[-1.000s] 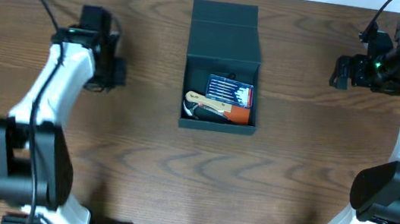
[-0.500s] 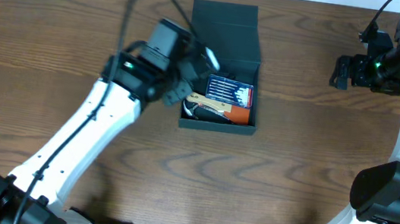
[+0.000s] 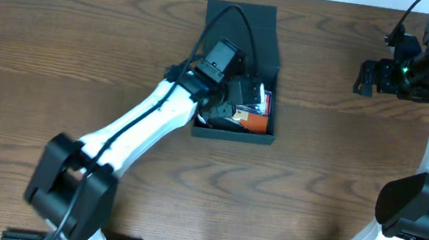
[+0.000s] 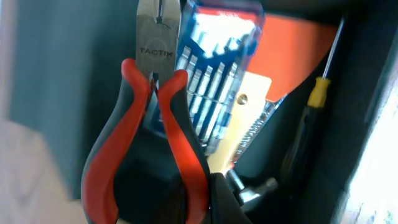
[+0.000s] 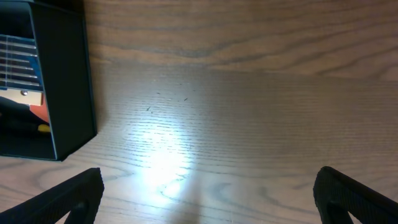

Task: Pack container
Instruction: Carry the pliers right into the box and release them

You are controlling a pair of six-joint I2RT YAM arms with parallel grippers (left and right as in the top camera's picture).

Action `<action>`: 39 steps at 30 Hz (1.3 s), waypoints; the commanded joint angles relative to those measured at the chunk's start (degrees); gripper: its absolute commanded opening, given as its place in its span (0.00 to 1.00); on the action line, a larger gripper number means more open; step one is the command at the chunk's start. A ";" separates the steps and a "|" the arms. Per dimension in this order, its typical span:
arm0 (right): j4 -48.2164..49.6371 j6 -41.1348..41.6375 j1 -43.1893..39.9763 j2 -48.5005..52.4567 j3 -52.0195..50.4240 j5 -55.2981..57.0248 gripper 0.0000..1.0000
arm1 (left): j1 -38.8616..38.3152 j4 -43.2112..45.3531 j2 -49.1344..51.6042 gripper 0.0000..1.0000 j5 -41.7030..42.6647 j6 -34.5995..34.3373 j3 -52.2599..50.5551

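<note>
We see the container (image 3: 233,135), a dark square box, near the far middle of the wooden bench (image 3: 340,168). Its hinged lid is folded open at the back. Several things already lie inside: a blue bit case (image 4: 214,68), an orange item (image 4: 292,56) and a slim screwdriver (image 4: 318,93) with a yellow collar along one wall.

The left arm reaches into the box. The left end effector (image 3: 240,99) is clamped together on pliers (image 4: 152,68) with red and black handles. In the left wrist view they hang nose first over the bit case, beside the inner wall. We cannot tell whether they touch anything below.

The right end effector (image 5: 208,180) hangs over bare bench to the right of the box, fingers wide apart and holding nothing.

We judge the packing well advanced. No loose tools show on the bench from overhead. What seems left is to let go of the pliers, lift the arm clear, and shut the lid.
</note>
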 commanded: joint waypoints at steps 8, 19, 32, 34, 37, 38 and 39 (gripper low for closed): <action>0.72 -0.61 -0.28 0.48 -0.31 -0.66 0.99 | 0.98 0.74 5.99 0.52 0.59 -2.21 0.85; 2.05 -0.61 -0.28 0.48 -0.31 -1.07 0.99 | 2.21 0.90 2.03 0.98 0.15 -12.13 1.20; 9.16 4.46 -0.28 0.48 -0.31 -10.32 0.01 | 11.28 0.92 -15.28 0.98 0.17 -37.94 1.73; 10.67 7.23 -0.22 0.48 -0.31 -11.39 0.01 | 14.23 0.87 -16.68 0.99 0.24 -46.34 1.70; 12.81 10.19 -0.11 0.48 -0.31 -13.97 0.01 | 18.32 0.42 -17.11 0.88 2.27 -55.78 1.70; 13.46 11.89 0.00 0.57 -0.31 -14.34 0.01 | 19.69 0.44 -16.90 0.84 3.58 -58.03 1.70; 14.08 13.46 0.20 0.74 -0.31 -14.36 0.01 | 21.07 0.48 -16.48 0.78 5.03 -59.69 1.70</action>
